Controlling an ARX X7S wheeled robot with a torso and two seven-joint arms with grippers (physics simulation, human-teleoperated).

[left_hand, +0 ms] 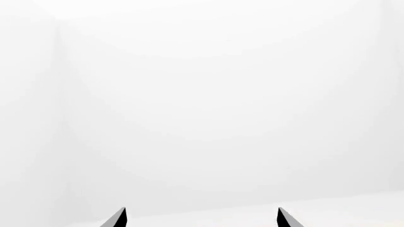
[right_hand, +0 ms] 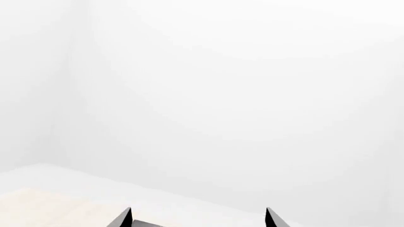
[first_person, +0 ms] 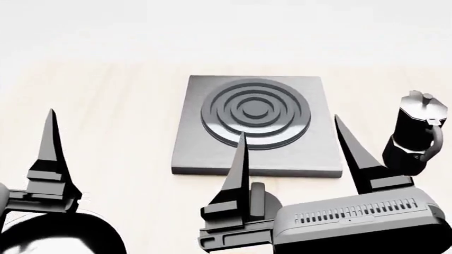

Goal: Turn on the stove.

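- Nearest us, our right gripper (first_person: 289, 145) hangs with fingers spread wide and empty above the stove's front edge.
- Our left gripper (left_hand: 200, 218) shows its fingers parted too, holding nothing.
- Beyond, the stove (first_person: 211, 143) lies flat mid-surface (first_person: 120, 106).
- The moka pot (first_person: 415, 132) stands just right of it.

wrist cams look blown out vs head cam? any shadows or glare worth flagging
Left wrist view: near-uniform white, only the left end effector tips dark at the edge. Right wrist view: same washout, faint pale table corner. Head view: sharp, soft contact shadow along the stove front edge, bright highlights on the moka pot, table fades to white at the far end.
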